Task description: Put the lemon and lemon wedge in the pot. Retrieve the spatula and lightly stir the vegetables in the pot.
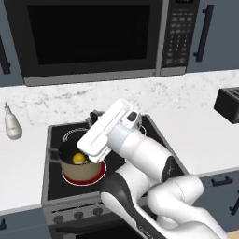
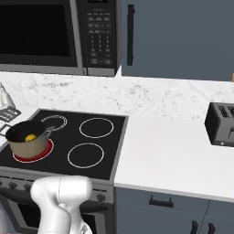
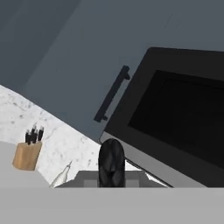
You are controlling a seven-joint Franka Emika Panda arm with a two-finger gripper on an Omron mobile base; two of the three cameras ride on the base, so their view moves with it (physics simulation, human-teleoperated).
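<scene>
Pot on the lit burner, lemon inside, gripper raised above it

The pot (image 2: 28,139) sits on the red burner (image 2: 47,151) with the lemon (image 2: 30,137) in it; a thin dark handle, likely the spatula (image 2: 49,130), is held in the gripper. Light and stiff, the spatula is probably best pinched along its handle. Above the pot, the gripper (image 3: 111,162) is closed on the dark handle, facing the microwave (image 3: 183,113).

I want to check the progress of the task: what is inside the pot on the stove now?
Inside the pot a small yellow piece lies on the dark bottom. In the left base view the arm covers part of the pot's mouth, so whether it is lemon or wedge stays unclear.
</scene>
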